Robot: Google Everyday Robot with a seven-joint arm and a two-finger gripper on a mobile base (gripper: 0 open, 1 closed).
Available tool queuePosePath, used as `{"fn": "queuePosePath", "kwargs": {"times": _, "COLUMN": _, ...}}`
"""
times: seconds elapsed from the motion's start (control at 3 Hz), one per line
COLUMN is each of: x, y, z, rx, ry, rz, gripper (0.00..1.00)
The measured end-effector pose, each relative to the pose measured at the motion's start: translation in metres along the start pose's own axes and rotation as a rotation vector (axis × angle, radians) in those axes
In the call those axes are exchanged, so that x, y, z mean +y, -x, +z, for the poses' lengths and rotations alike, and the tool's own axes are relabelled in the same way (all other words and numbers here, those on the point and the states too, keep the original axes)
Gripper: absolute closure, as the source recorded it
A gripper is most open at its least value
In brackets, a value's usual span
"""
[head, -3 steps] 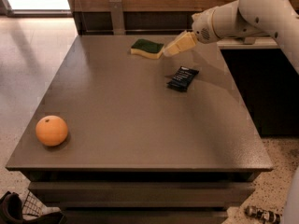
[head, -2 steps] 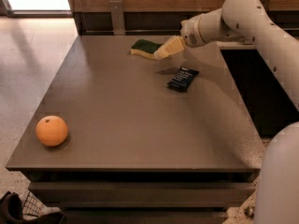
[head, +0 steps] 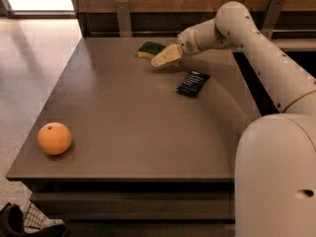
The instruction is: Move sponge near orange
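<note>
The sponge [head: 149, 49], dark green on top with a pale yellow base, lies flat near the far edge of the table. My gripper [head: 159, 61] hangs just right of it and slightly nearer the camera, its cream fingers pointing left toward the sponge and partly overlapping its right end. The orange [head: 54, 138] sits at the front left corner of the table, far from the sponge and gripper.
A dark blue snack packet [head: 192, 83] lies right of the gripper. The brown table [head: 128, 117] fills the middle of the view. My white arm [head: 266, 58] reaches in from the right. A wooden wall and shelf brackets stand behind the table.
The gripper has moved left and down toward the sponge. The sponge, packet and orange lie where they were.
</note>
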State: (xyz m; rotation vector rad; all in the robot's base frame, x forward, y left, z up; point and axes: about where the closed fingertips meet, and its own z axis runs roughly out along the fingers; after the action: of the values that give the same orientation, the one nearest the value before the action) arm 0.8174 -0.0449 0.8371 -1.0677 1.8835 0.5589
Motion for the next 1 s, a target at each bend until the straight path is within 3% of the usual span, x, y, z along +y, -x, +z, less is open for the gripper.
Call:
{"fn": "queuePosePath", "kwargs": {"times": 0.33, "x": 0.004, "y": -0.003, "z": 0.016, "rx": 0.004, "ry": 0.035, "rz": 0.040, "gripper": 0.00}}
{"fn": "queuePosePath", "kwargs": {"times": 0.67, "x": 0.009, "y": -0.011, "z": 0.024, "rx": 0.002, "ry": 0.060, "rz": 0.091, "gripper": 0.17}}
{"fn": "queuePosePath", "kwargs": {"times": 1.0, "x": 0.011, "y": -0.012, "z": 0.028, "rx": 0.003, "ry": 0.067, "rz": 0.097, "gripper": 0.39}}
